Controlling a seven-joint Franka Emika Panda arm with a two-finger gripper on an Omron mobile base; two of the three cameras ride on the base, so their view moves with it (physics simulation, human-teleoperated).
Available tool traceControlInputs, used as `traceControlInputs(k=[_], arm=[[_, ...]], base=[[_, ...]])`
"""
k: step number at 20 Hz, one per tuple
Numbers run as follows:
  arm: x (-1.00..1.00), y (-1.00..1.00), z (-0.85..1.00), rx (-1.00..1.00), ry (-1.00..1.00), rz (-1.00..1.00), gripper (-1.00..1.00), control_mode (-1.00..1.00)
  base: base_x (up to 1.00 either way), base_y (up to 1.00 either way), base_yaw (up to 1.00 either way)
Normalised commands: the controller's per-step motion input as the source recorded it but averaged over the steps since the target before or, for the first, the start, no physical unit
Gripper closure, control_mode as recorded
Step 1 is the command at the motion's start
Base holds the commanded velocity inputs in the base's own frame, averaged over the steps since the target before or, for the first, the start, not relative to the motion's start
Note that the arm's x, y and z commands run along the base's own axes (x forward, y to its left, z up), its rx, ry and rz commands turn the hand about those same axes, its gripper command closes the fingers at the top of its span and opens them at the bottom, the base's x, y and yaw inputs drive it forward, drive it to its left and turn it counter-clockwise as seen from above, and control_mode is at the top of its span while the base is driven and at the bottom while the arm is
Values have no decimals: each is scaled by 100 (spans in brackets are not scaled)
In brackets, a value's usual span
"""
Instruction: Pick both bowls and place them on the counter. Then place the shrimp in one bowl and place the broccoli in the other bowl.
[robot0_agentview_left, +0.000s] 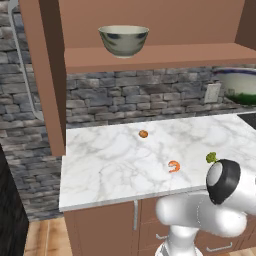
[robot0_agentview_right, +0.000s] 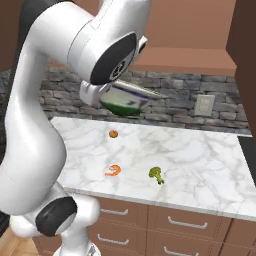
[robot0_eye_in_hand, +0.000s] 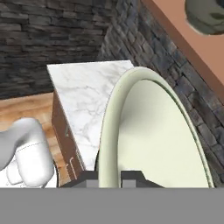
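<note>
Already the gripper is clamped on the rim of the larger cream-green bowl, one finger on either side of the wall, so the bowl hangs up off the counter. In the right base view this bowl is tilted, its dark green band turned down and toward the camera, its mouth facing the stone backsplash. It is carried high above the marble, between the slab and the wooden shelf. So the relation that matters is straight down: the landing spot lies below the fingers, and the bowl should be rolled level before it touches.

Going from near to far, the counter's front edge comes first. Just behind it lie the shrimp to the left and the broccoli to the right, a little apart from each other. Farther back and left sits a small orange-brown ball. The held bowl looks to hang over the back of the slab, behind these three, though its exact footing below cannot be read.

The far left end of the marble is bare, and so is the stretch behind the broccoli, which gives open room. I judge a set-down behind or beside the food safest, away from the front edge.

Farthest off, the smaller grey-green bowl stands upright on the shelf, not yet fetched
</note>
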Motion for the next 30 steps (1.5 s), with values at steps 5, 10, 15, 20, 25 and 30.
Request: traceControlInputs(k=[5,10,15,20,25,30], arm=[[-24,30,-79,-10,-24,26,100,-100],[0,9,-76,-9,-24,27,100,-100],[18,-2,-64,-9,-4,22,100,-100],[41,-13,-29,-5,0,18,100,-100],[57,-28,-29,-3,0,19,100,-100],[59,-28,-53,-5,5,14,100,-100]], base=[[0,0,0],[0,0,0],[0,0,0],[0,0,0],[0,0,0],[0,0,0]])
